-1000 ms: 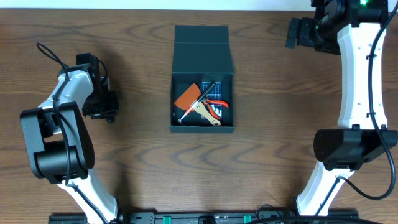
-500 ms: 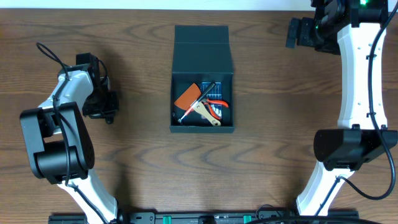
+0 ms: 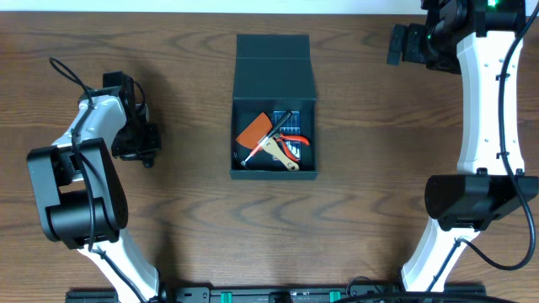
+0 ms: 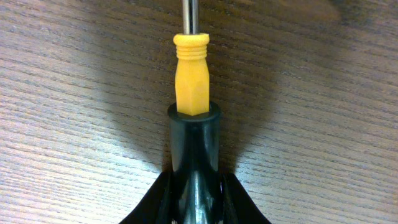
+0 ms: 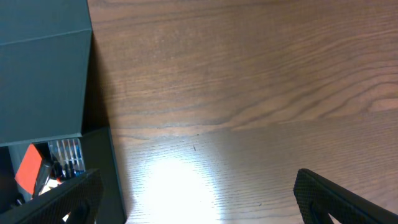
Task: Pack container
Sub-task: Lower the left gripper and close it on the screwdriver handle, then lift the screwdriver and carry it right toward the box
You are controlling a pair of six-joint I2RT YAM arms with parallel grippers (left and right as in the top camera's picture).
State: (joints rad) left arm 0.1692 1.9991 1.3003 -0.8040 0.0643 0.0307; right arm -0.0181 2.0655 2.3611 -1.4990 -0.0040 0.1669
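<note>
While left claw (image 4: pixel 194 208) grips screwdriver (image 4: pixel 189 81), right claw (image 5: pixel 199 199) wide, container (image 3: pixel 274 67) open.

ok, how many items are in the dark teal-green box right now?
5 visible in the dark teal-green box: flat orange card at left, slim black-and-red stick tool across it, flat cream tool in front, red-handled pliers at right, blue bit case back right. More may be hidden underneath.

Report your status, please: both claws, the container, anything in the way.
Left claw shut on screwdriver. Right claw open, empty. Container open, tools inside. Nothing between claws and container.
</note>
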